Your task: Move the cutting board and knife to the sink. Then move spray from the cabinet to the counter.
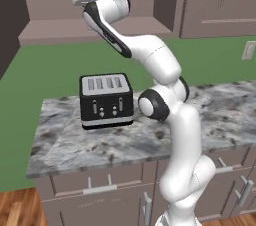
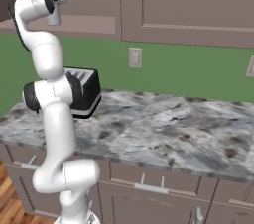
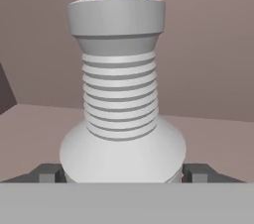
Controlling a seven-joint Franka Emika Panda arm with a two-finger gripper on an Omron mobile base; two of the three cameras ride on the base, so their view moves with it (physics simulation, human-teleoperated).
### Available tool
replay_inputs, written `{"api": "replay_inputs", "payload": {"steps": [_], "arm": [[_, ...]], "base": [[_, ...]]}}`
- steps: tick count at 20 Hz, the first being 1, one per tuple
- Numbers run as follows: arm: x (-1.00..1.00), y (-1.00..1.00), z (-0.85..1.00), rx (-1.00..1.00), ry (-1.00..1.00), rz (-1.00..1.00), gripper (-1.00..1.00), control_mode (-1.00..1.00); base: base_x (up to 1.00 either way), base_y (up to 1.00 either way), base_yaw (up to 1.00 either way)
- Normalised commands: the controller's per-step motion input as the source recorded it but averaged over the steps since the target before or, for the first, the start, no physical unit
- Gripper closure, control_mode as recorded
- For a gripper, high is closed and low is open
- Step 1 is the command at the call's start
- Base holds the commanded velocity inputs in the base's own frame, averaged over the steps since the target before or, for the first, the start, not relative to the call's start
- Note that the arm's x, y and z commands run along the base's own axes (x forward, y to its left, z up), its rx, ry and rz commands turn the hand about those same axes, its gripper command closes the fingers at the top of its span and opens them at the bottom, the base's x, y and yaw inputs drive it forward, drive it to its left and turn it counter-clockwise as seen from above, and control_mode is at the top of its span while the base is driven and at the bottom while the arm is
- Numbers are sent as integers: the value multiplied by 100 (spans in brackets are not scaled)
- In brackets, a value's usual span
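In the hand view the spray bottle (image 3: 121, 109) stood nearest the lens, filling the centre of the frame: a pale grey-white body with a ribbed neck, a broad collar above it and a blue nozzle at the top edge. The claw (image 3: 124, 173) sat at the bottom of that frame with one dark fingertip (image 3: 48, 172) at the lower left and the other at the lower right, spread wide on either side of the bottle's upper body; whether they pressed on it could not be told. Behind the bottle lay the brown floor and back wall of the cabinet (image 3: 213, 59) recess.

In the left base view the white arm (image 1: 160, 65) reached to the upper left of the frame, into the doorless cabinet shelf (image 1: 60, 29). A black four-slot toaster (image 1: 106, 100) stood on the marbled bench (image 1: 100, 142) at centre left.

In the right base view a wall outlet (image 2: 135, 57) showed on the green wall above the bench.
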Motion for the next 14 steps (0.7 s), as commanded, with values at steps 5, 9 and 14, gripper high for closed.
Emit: {"api": "replay_inputs", "payload": {"steps": [5, 9, 14], "arm": [[-86, 0, -38, 0, -10, 3, 100, -100], [-100, 0, -26, 0, -5, 11, 100, -100], [-100, -3, -10, 5, -8, 3, 100, -100]], "base": [[0, 0, 0], [0, 0, 0], [0, 0, 0]]}}
